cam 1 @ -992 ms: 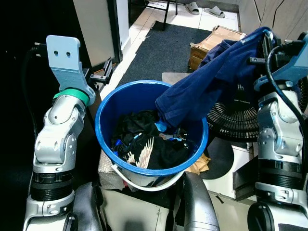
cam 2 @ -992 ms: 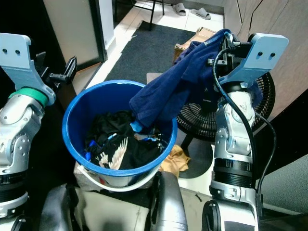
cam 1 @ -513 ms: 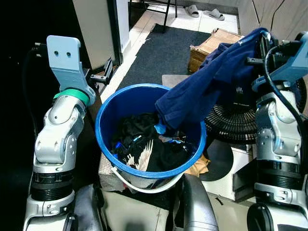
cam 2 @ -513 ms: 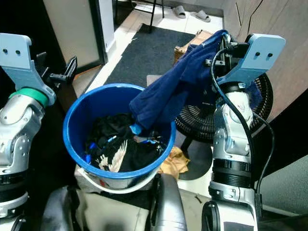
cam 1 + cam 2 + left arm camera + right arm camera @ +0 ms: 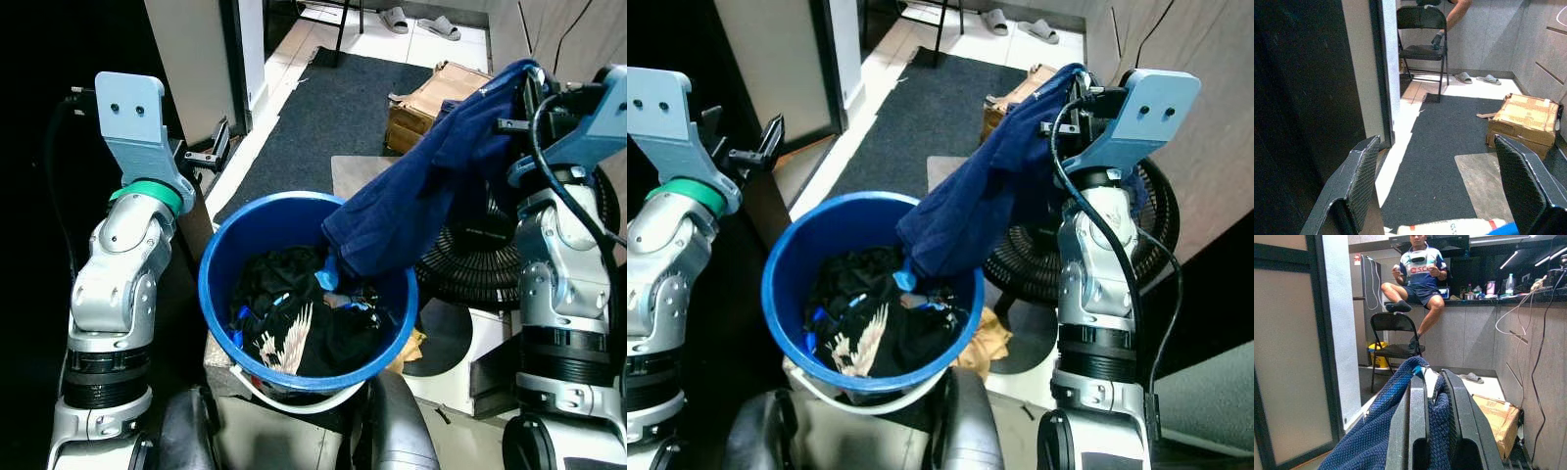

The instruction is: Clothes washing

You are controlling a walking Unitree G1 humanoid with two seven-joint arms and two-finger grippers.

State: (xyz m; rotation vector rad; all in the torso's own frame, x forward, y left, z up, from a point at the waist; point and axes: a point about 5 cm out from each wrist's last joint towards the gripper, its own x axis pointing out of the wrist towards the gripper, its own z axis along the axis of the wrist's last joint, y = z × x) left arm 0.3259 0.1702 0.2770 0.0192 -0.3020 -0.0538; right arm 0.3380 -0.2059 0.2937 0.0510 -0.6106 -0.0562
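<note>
A blue bucket [image 5: 208,266] stands just in front of me with dark clothes [image 5: 294,318] piled inside. My right gripper [image 5: 1432,378] is raised high at the right and shut on a navy blue garment [image 5: 411,206]. The cloth drapes down from the fingers, and its lower end hangs over the bucket's far right rim, just above the pile. At the left, beside a door frame, my left gripper [image 5: 1442,164] is held up and open with nothing between its fingers [image 5: 1364,171].
A black floor fan [image 5: 475,257] stands close behind the bucket on the right. Beyond lie a dark rug [image 5: 323,108], a cardboard box [image 5: 436,90] and slippers [image 5: 421,22]. A folding chair [image 5: 1420,34] stands farther off, and a person [image 5: 1420,269] sits above it.
The whole picture has shifted a little, so the bucket sits lower in view. The right gripper still holds the navy garment high. The left arm looks unchanged.
</note>
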